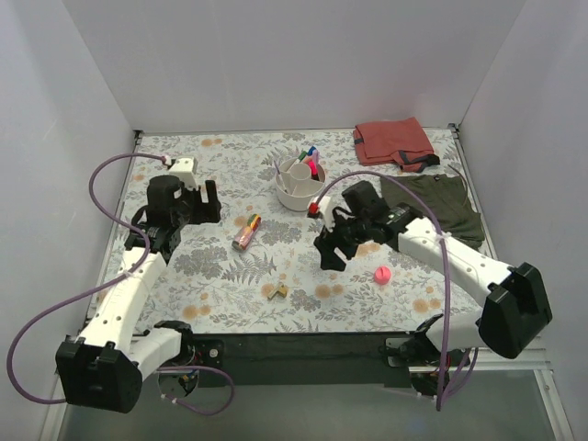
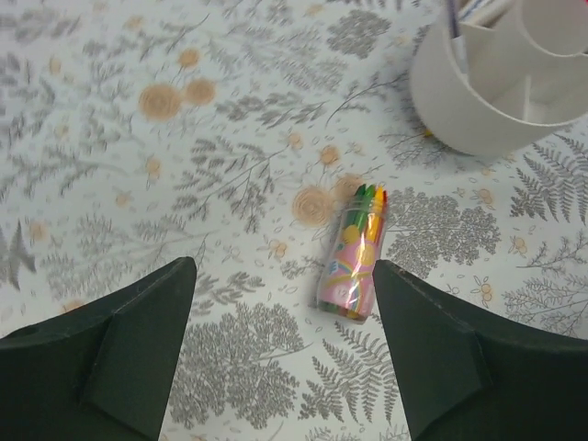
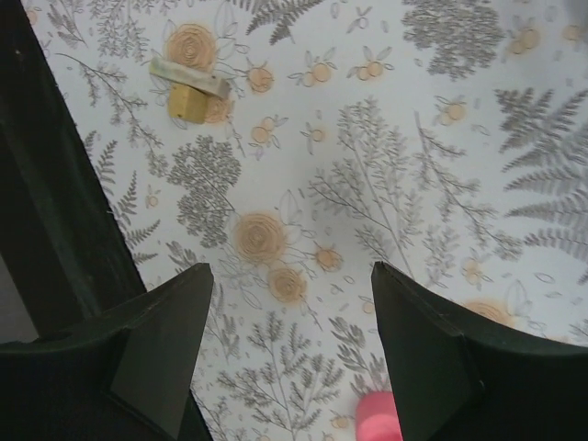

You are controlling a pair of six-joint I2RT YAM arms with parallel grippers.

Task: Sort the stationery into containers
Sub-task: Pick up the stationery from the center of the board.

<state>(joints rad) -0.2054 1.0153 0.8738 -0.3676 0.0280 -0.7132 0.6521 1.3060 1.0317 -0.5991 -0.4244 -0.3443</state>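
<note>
1. The counter point(image 1: 230, 271) wore a pale cover printed with grey ferns and orange flowers.
2. A round white bowl point(image 1: 296, 198) stood toward the far middle.
3. A pink-orange patterned tube point(image 1: 246, 231) lay on its side near the bowl, on its near left, apart from it.
4. Two tan bits point(image 1: 277, 291) lay touching each other near the front edge.
5. A pink ball point(image 1: 382, 275) sat to their right, well apart.
6. A folded red cloth point(image 1: 393, 141) lay in the far right corner, with an olive-green cloth point(image 1: 450, 197) just in front of it.

- One white bowl point(image 1: 299, 200).
- Three coloured pen caps point(image 1: 304, 154) showing in it — the exact number of pens is unclear.
- One patterned tube point(image 1: 246, 231).
- Two tan bits point(image 1: 277, 291).
- One pink ball point(image 1: 382, 275).
- Two cloths — a red cloth point(image 1: 393, 141) and an olive-green cloth point(image 1: 436, 204).
</note>
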